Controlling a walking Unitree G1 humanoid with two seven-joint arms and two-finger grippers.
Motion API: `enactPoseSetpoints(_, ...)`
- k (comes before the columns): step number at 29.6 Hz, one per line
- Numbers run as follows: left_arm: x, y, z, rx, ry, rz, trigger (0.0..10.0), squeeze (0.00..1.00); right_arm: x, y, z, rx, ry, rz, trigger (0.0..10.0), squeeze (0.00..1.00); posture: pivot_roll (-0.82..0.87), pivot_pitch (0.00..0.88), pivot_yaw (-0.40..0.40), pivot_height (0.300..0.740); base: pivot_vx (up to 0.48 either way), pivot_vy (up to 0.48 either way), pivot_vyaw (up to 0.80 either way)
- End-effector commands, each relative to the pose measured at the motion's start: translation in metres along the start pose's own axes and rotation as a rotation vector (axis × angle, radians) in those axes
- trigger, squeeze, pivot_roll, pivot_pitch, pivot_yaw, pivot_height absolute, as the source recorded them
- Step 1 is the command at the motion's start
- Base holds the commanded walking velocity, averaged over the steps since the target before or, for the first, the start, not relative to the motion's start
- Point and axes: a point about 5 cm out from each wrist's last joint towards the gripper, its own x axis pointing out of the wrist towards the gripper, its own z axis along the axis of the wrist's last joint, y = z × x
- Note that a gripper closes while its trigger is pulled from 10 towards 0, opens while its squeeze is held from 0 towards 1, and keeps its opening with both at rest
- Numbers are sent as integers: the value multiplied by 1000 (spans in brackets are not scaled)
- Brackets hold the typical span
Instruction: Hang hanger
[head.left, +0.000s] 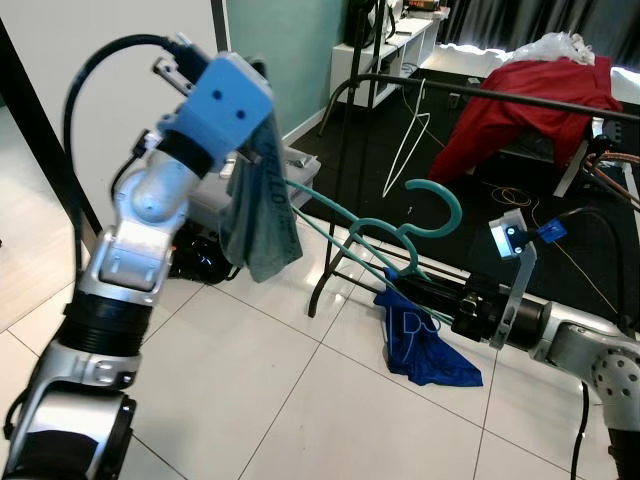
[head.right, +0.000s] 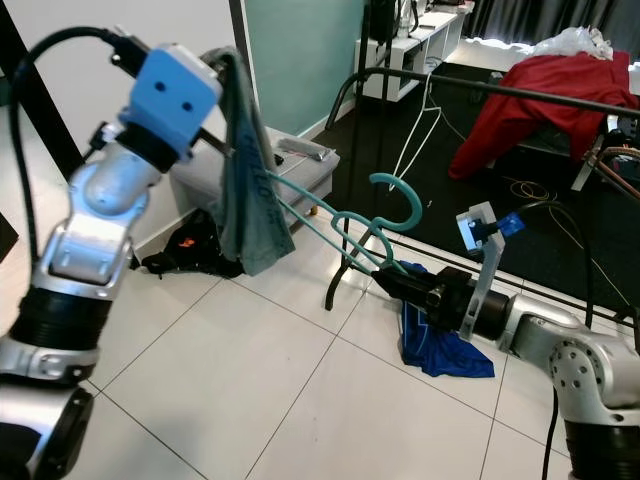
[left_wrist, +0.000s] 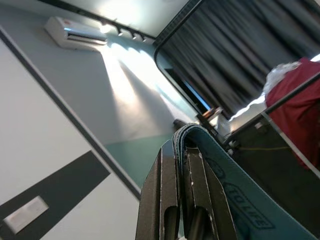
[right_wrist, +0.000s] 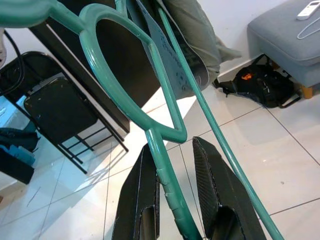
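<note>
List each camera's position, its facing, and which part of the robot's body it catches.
Left eye view: on the head, looking forward and down at the teal hanger, black rack rail and blue cloth; both arms show.
Right eye view: same head, same scene, slightly shifted.
Left wrist view: on the left wrist, facing upward along the left end effector, shut on the grey-green garment.
Right wrist view: on the right wrist, looking along the right end effector, its fingers either side of the hanger.
Shared: hanger and garment.
</note>
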Motion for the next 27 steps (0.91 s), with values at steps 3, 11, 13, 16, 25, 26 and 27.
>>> enactPoseSetpoints(3, -2, -19, 7, -60, -13, -43, 10000, 0, 4, -3, 3, -13, -18, -22, 10000, 0, -110, 21, -7, 740, 0, 0, 0)
enactPoseSetpoints(11, -5, -37, 16, -105, -20, -77, 10000, 0, 8, -6, 3, -14, -31, -48, 10000, 0, -104, 21, -5, 740, 0, 0, 0)
enactPoseSetpoints(13, -5, -37, 16, -107, -20, -78, 10000, 0, 9, -7, 3, -15, -36, -58, 10000, 0, -104, 21, -5, 740, 0, 0, 0)
enactPoseSetpoints(16, -5, -38, 17, -109, -20, -83, 10000, 0, 10, -14, 7, -18, -66, -112, 10000, 0, -104, 21, -4, 740, 0, 0, 0)
enactPoseSetpoints(25, -17, -31, 2, -39, 55, -76, 10000, 0, 16, -23, 22, 14, -202, -201, 10000, 0, -101, 23, -10, 740, 0, 0, 0)
enactPoseSetpoints(26, -17, -31, 2, -39, 55, -76, 10000, 0, 16, -23, 22, 14, -202, -201, 10000, 0, -101, 23, -10, 740, 0, 0, 0)
enactPoseSetpoints(27, -19, -27, 0, -31, 69, -67, 10000, 0, 21, -24, 22, 28, -220, -206, 10000, 0, -97, 21, -14, 740, 0, 0, 0)
